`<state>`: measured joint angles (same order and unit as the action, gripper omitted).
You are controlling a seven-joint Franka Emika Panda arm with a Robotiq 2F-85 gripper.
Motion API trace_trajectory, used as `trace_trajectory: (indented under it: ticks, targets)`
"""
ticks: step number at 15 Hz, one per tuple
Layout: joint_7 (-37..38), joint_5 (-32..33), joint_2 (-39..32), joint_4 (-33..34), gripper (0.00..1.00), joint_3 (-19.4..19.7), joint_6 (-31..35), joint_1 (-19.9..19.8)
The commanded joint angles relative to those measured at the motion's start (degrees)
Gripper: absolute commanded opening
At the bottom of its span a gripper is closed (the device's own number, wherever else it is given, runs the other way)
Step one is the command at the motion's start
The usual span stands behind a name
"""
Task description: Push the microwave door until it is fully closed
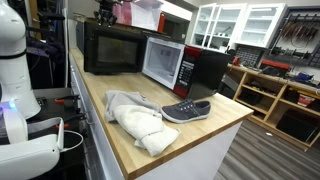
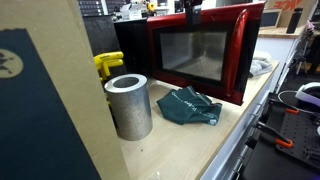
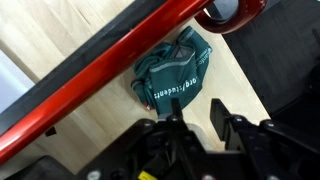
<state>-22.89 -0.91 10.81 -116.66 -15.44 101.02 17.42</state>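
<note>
High above the green cloth beside the microwave door (image 3: 100, 76), gripper (image 3: 200, 126), jaws apart.

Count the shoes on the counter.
1. The grey shoe lies on the wooden counter in front of the microwave, beside a pale cloth. No second shoe shows in any view, though the microwave door could hide one.

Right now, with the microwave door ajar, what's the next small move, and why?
Likely a short push on the microwave door toward the microwave. In an exterior view the door stands angled out from the casing; the wrist view shows its red edge ahead of the gripper, which holds nothing.
</note>
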Motion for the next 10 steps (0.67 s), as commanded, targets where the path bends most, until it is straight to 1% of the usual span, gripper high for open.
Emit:
trace_trajectory:
  ticks: [1, 2, 3, 6, 10]
  targets:
    - [-0.80, 5.49, 2.90, -2.21, 0.05, -0.51, -1.41, 0.21]
    - [-0.94, 7.59, 3.38, -2.44, 0.01, -0.53, -2.06, 0.13]
    - [-1.04, 9.59, 4.09, -3.20, 0.00, -0.38, -2.52, -0.02]
    - [-1.32, 14.68, 6.16, -4.87, 0.00, -0.18, -4.70, -0.02]
    - [-0.88, 17.74, 9.31, -8.84, 0.00, 0.12, -7.98, 0.34]
